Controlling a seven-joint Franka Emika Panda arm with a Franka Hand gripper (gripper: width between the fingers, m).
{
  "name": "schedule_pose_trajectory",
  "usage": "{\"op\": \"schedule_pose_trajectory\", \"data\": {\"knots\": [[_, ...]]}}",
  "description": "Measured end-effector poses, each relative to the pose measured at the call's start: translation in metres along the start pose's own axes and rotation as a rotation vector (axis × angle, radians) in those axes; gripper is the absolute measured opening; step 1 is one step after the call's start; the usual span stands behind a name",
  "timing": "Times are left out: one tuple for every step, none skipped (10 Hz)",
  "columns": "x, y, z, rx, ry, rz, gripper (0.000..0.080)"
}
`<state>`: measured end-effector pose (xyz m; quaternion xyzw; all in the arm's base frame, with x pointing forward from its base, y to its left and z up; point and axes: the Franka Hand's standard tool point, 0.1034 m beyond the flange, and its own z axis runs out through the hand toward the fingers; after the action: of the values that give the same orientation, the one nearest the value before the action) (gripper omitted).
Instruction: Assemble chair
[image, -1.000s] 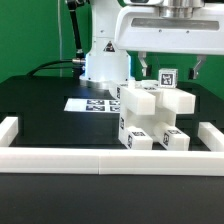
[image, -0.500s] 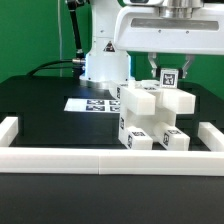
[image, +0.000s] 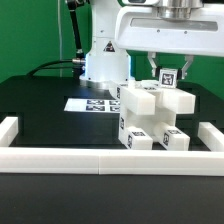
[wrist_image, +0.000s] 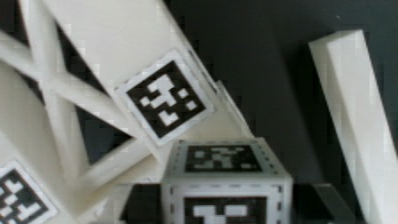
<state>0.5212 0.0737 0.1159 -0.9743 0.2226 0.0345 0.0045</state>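
Exterior view: partly built white chair (image: 145, 115) on black tabletop (image: 45, 100), toward the exterior view's right, just behind near border rail (image: 100, 160). Fingers (image: 151, 66) clamped on tagged block (image: 168, 76) at chair's top. Likely best: square grip, straight slow motion, no toppling of stacked pieces.

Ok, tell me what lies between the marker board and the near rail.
Only bare table between the marker board and near rail, per the exterior view.

Qty: 1 chair (image: 148, 118) – 1 marker board (image: 88, 104) – 1 claw (image: 168, 72).
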Motion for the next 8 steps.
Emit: {"op": "schedule_pose_trajectory", "data": {"knots": [[0.0003,-0.0002,0.0001,0.001,0.002,0.095,0.0287],[0.0011,-0.0007,0.0001,0.005,0.01,0.175,0.0287],[0.001,-0.001,0.0001,0.005,0.01,0.246,0.0287],[0.001,-0.0015,0.0001,0.006,0.011,0.311,0.0288],[0.0011,-0.0016,0.0001,0.007,0.011,0.35,0.0288],[0.001,-0.0017,0.0001,0.007,0.011,0.415,0.0288],[0.001,-0.0019,0.0001,0.009,0.01,0.473,0.0288],[0.001,-0.0021,0.0,0.01,0.009,0.547,0.0288]]}}
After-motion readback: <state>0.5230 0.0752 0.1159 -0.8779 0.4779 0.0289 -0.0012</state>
